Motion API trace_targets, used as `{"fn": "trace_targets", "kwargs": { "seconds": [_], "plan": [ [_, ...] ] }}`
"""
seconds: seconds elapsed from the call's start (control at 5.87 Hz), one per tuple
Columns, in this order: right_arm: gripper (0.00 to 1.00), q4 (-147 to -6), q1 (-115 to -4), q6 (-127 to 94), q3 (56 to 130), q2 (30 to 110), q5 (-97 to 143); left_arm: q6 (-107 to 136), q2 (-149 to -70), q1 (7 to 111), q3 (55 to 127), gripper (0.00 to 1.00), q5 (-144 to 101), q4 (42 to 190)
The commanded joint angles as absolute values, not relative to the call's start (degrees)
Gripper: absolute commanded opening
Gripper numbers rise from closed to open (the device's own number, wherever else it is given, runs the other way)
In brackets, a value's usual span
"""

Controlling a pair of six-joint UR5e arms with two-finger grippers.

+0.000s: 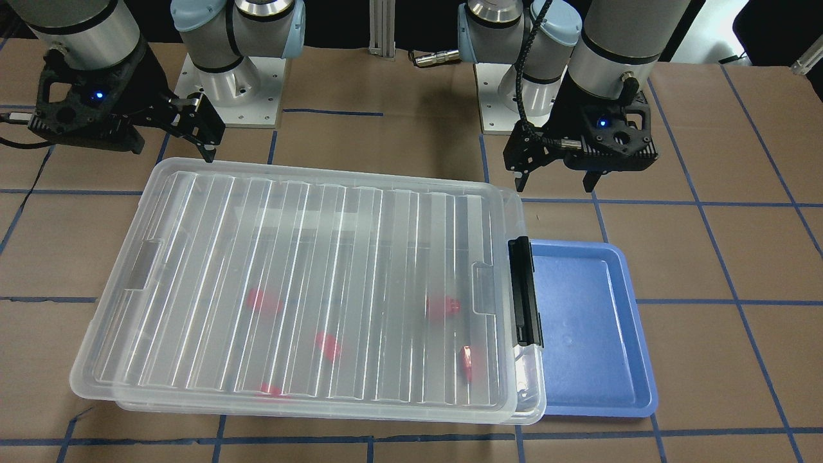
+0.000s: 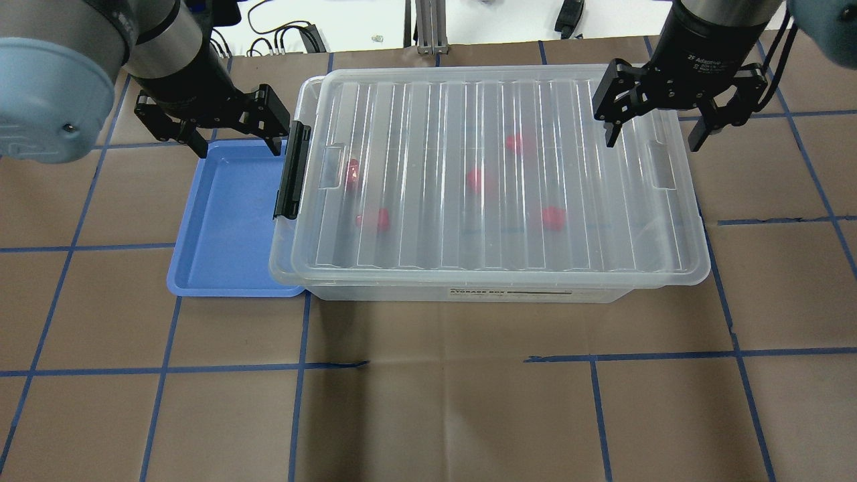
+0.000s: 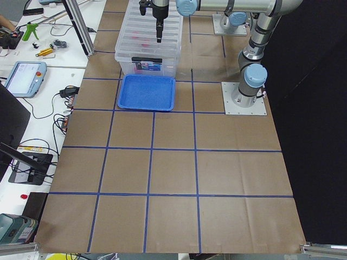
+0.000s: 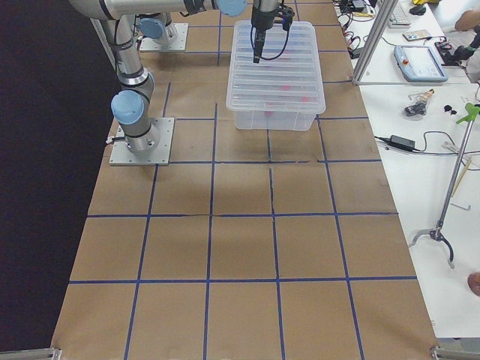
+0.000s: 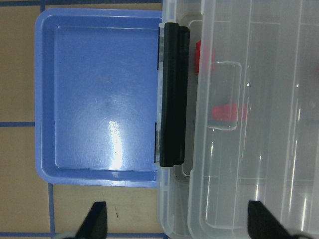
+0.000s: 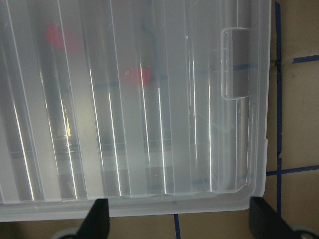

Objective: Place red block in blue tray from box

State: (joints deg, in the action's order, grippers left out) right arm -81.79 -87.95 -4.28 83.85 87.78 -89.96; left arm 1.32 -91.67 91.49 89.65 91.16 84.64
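Five red blocks, e.g. red block (image 2: pixel 378 219), all inside the box (image 2: pixel 469 292), under the ribbed lid (image 2: pixel 428 107). Lid on but loose, clear of the black latch (image 2: pixel 292 171) on the 9 o'clock end. Nothing in the blue tray (image 2: pixel 227 227).

Overhead view: left gripper (image 2: pixel 238 148) spread, holding nothing, above the tray's 12 o'clock edge, just beside the latch. Right gripper (image 2: pixel 653 144) spread, holding nothing, above the box's 2 o'clock corner.

Risks, judged:
- The blocks can't be reached until the lid is off.
- The tray touches the box's latch end and its edge sits under the box rim. A latch swinging out toward 9 o'clock, or a finger prying it, may shove the tray.
- Lifting the lid from one end only may tilt it or drag the whole box, so the blocks slide.
- The clear ribbed lid glares and the blocks look blurred through it, so their pose is hard to read.

Room: tight at 9 o'clock between latch and tray. No gap for a finger at the rim without nudging the tray. A wide stretch of desk (image 2: pixel 428 402) at 6 o'clock of the box could take the lid. Some room at 3 o'clock too.
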Motion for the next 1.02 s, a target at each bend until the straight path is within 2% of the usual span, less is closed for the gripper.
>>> {"fn": "trace_targets", "kwargs": {
  "seconds": [0.0,0.34,0.51,0.85],
  "plan": [
    [1.00,-81.91,-82.39,4.08,84.02,86.41,-89.91,1.32,-91.67,91.49,89.65,0.98,91.23,84.64],
    [1.00,-82.17,-77.97,9.30,85.07,83.34,-89.83,1.32,-91.76,91.49,89.65,0.98,91.14,84.38],
    [1.00,-86.62,-76.74,9.75,87.08,82.71,-90.17,1.32,-91.67,91.49,89.65,0.98,91.14,84.46],
    [1.00,-93.30,-72.70,14.91,94.53,82.88,-89.91,1.32,-91.76,91.58,89.65,0.98,91.14,84.46]
  ]
}}
